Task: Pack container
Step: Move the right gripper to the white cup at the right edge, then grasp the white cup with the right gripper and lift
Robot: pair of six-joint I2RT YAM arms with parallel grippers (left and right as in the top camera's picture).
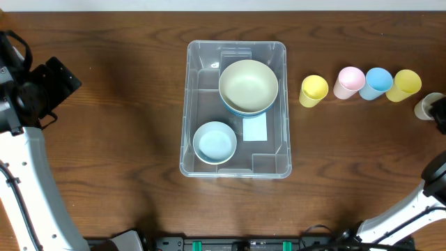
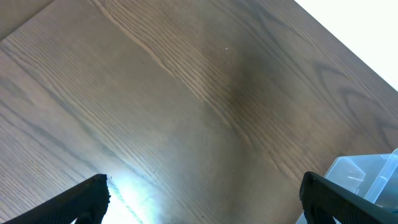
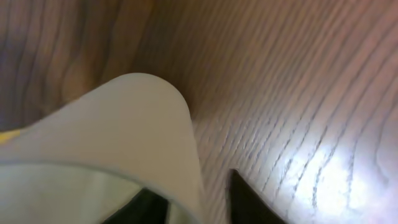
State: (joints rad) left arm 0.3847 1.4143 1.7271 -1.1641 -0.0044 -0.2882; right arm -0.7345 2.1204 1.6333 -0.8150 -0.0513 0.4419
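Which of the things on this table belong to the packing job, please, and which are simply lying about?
Job: clear container; green bowl and light blue bowl inside it; yellow cup, pink cup, blue cup, second yellow cup and whitish cup standing right of it.
Lying about: nothing evident beyond the wooden table.

Left wrist view: left tool (image 2: 205, 180) is cut by the bottom edge. Only two dark finger ends show, wide apart. The container (image 2: 367, 177) is just one corner, cut off bottom right.

Right wrist view: pale cup (image 3: 124, 137) is blurred and cut off left and bottom. Right tool (image 3: 199, 203) is mostly cut off by the bottom edge. One dark finger (image 3: 249, 199) is clear, the other only a dark patch at the bottom edge. Can't tell if it's clamped.

Overhead: white label (image 1: 255, 129) is part-covered by the cream bowl (image 1: 248, 84), and its text is too small to read. The blue bowl (image 1: 244, 112) beneath shows only a rim sliver. Left arm (image 1: 28, 174) and right arm (image 1: 411, 209) both run off frame.
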